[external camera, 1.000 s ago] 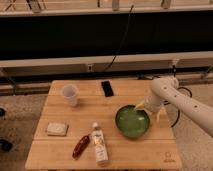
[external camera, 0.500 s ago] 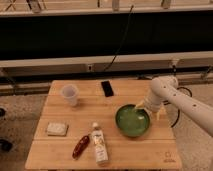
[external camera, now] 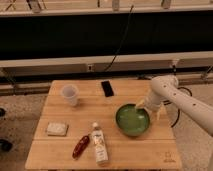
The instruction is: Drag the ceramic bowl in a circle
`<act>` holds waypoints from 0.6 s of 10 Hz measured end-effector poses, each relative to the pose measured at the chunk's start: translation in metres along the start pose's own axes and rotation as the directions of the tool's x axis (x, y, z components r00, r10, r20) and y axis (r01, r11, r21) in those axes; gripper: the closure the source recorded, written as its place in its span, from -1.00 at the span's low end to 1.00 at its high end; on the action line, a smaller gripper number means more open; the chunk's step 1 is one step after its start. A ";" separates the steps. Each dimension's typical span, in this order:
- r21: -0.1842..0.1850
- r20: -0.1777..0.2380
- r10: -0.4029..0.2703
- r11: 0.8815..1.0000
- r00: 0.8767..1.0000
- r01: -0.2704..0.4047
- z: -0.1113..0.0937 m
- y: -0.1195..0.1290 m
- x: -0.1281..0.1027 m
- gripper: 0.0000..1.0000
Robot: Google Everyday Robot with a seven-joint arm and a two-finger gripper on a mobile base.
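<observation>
The jaws (external camera: 141,105) are standing wide at the upper right rim of the ceramic bowl (external camera: 132,120), probably to hook it; the bowl is sitting right of centre on the bench (external camera: 60,145).

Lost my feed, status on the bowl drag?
Claw open at glossy green ceramic bowl's right rim. Bowl flat on table. White bottle lying nearby on the left.

The ceramic bowl (external camera: 132,120) near the table's right edge is glossy green, paler in the middle. The gripper (external camera: 148,106) at its far right rim is off-white, like the arm. The wooden table (external camera: 60,155) is light tan. A black phone (external camera: 107,88), a translucent white cup (external camera: 70,94), a dark red packet (external camera: 81,146), a white-labelled bottle (external camera: 99,144).
</observation>
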 end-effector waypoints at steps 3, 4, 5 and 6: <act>-0.003 -0.003 0.002 1.000 1.000 -0.002 -0.001 -0.001 0.001 -0.36; -0.006 -0.005 0.002 1.000 1.000 -0.002 -0.002 -0.002 0.001 -0.27; -0.008 -0.005 0.001 1.000 1.000 -0.001 -0.002 -0.003 0.001 -0.30; -0.008 -0.005 0.001 1.000 1.000 -0.001 -0.003 -0.002 0.002 -0.42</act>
